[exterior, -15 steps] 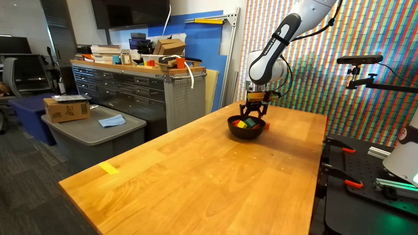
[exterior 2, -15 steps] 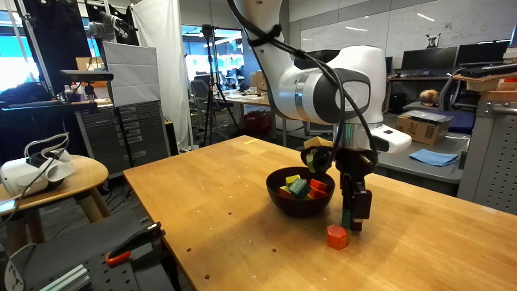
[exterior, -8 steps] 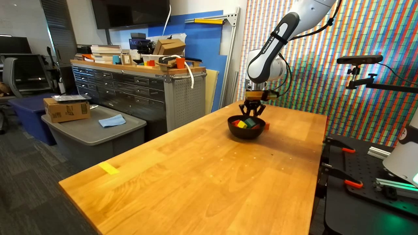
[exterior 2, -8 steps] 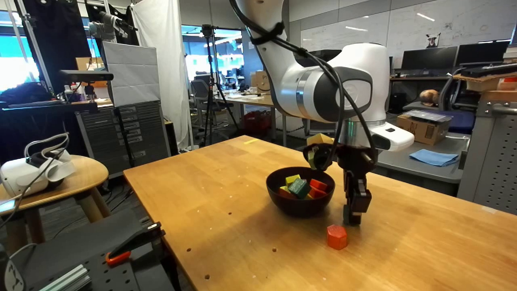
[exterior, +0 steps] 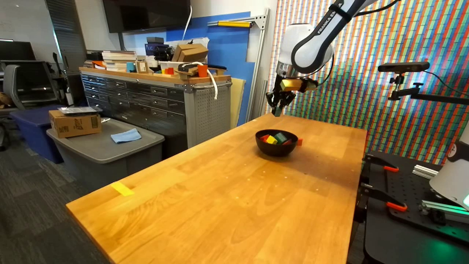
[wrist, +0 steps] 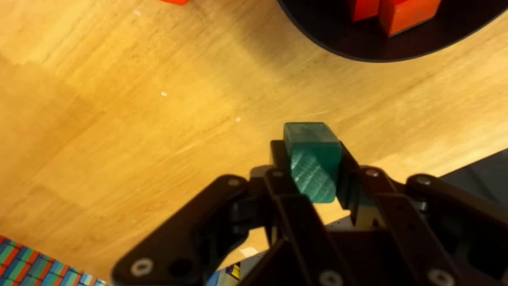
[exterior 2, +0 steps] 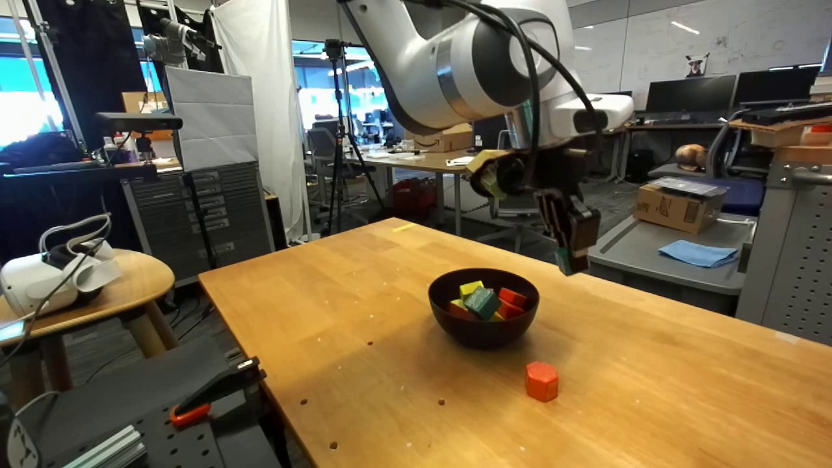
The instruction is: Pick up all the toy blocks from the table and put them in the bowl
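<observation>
Up goes the arm (exterior 2: 478,68), and the green block (exterior 2: 567,261) with it, clear off the tabletop (exterior 2: 377,292) and hanging in the air now. The jaws, spread around it a second ago, now pinch its sides, and they lean at a slant instead of pointing nearly straight down as before.

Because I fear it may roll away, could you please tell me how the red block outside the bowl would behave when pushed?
The red block would probably slide rather than roll, since its visible sides look flat. Its clear edges suggest a stiff body. It is likely light, being far smaller than the bowl.
</observation>
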Robot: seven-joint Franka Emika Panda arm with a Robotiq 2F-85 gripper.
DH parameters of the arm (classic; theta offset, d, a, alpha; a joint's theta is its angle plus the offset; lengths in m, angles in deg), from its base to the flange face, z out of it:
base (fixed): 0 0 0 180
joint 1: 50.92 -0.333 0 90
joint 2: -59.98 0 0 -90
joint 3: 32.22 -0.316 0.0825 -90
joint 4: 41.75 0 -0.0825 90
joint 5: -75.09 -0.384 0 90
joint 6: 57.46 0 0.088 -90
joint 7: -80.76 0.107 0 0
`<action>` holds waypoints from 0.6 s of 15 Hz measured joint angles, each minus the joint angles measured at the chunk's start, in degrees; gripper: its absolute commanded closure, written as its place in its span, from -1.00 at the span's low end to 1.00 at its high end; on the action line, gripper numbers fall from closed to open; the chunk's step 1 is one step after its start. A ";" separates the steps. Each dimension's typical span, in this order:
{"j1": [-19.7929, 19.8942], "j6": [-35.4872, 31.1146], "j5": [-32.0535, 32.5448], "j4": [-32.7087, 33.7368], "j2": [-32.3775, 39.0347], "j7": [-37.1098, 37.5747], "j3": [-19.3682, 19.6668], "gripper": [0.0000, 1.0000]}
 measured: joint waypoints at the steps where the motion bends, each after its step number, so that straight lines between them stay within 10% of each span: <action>1: -0.60 -0.06 1.82 -1.55 -2.42 -0.05 -0.23 0.76; 6: -0.84 0.41 7.64 -4.86 -6.28 0.21 -2.58 0.72; 7: -0.80 0.73 8.57 -4.90 -5.88 0.29 -2.70 -0.08; 9: -0.60 2.02 8.90 -4.90 -4.90 0.16 -3.23 -0.22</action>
